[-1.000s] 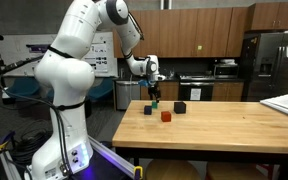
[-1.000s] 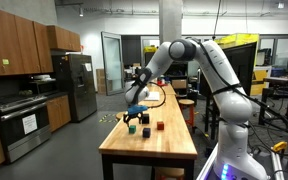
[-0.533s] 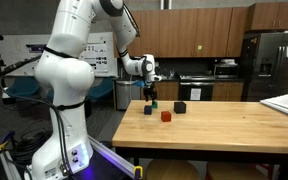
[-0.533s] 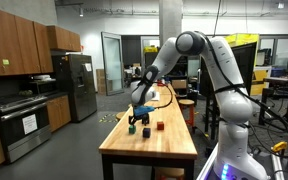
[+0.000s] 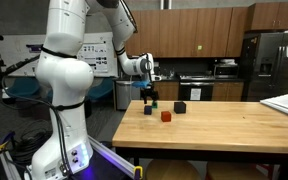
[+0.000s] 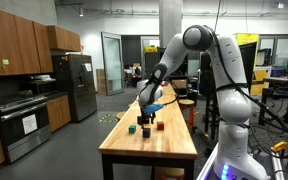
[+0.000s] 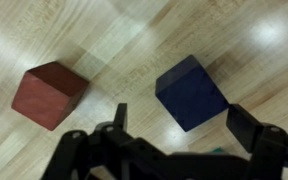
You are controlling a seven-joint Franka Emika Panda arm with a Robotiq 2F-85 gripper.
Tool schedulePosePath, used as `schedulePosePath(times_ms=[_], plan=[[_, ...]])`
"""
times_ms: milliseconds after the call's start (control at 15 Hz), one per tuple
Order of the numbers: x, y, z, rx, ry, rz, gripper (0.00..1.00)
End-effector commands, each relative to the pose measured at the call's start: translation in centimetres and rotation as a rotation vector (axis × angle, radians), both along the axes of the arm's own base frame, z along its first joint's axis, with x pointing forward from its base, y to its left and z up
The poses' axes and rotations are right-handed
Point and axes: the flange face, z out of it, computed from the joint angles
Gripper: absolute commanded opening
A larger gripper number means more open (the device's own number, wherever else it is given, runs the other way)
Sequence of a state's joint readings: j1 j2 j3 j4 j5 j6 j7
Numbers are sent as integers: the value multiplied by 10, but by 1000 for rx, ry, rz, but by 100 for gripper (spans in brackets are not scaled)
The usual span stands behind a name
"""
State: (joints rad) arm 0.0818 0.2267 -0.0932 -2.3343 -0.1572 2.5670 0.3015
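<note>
Where the wrist view looks straight down, we see the hand released. Its two black fingers are spread wide and nothing is clamped between them. We find the dark blue painted cube lying on the light butcher-block wooden tabletop. It lies just ahead of the gap between the fingers, nearer the finger at the right edge of that view, and touches neither finger. We note that this cube sits turned, with one corner pointing towards the hand. We locate the red painted cube to the left in the same view, outside the fingers and apart from the dark blue cube.

In an exterior view we see the hand hanging fingers-down over the dark blue cube, which looks almost black there. The red cube lies near it, and a second dark cube lies beyond the red one. In an exterior view we also find a small green cube near the dark blue cube, on the side away from the red cube. We note that all the cubes rest near one end of the long tabletop.
</note>
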Motion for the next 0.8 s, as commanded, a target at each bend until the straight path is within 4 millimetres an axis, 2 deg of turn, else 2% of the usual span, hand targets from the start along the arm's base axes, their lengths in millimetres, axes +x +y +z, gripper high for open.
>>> schedulePosePath(times_ms=[0, 400, 733], plan=[[-11, -15, 14, -8, -4, 148, 100], [-11, -13, 22, 48, 2, 416, 100], [-15, -2, 14, 97, 37, 561, 100]])
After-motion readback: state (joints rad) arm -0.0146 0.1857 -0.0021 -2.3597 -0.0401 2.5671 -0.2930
